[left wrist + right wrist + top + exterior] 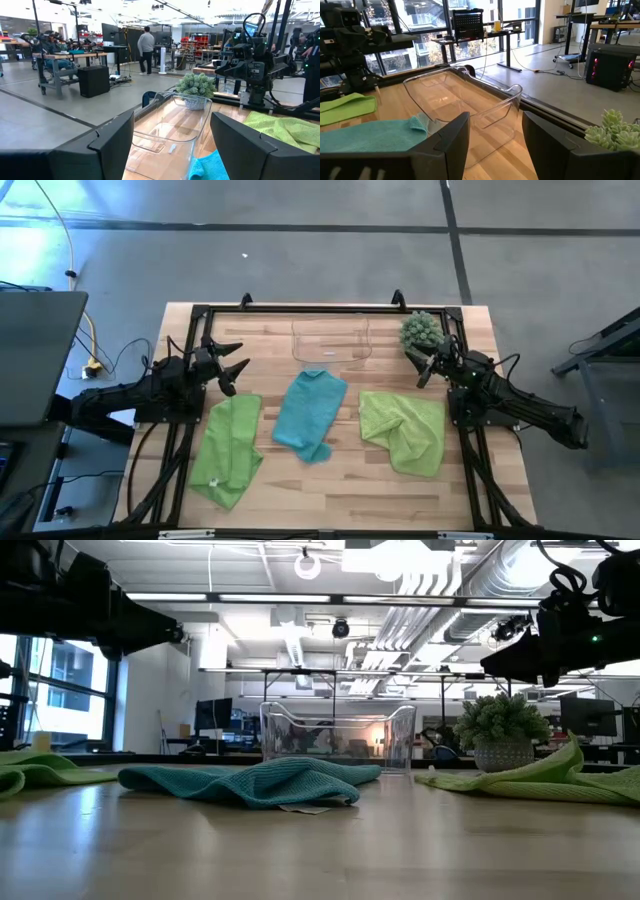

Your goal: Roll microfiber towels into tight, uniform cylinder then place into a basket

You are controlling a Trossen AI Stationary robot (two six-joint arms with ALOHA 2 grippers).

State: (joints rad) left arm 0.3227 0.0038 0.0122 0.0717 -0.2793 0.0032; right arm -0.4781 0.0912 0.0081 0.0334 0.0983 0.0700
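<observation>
Between teal towel (308,414) and basket (331,342), no bare wood shows.

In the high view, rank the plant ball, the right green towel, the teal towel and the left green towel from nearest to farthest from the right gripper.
From the right gripper, which is open:
1. Plant ball, just behind it at the table's back right corner.
2. Right green towel, in front of it on the right side.
3. Teal towel, mid-table.
4. Left green towel, far left side.

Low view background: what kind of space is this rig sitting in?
Most likely an open robotics lab or workshop. The ceiling has exposed ducts, desks with monitors stand behind the wooden table, and in the left wrist view a person stands among workbenches on the bare concrete floor.
</observation>
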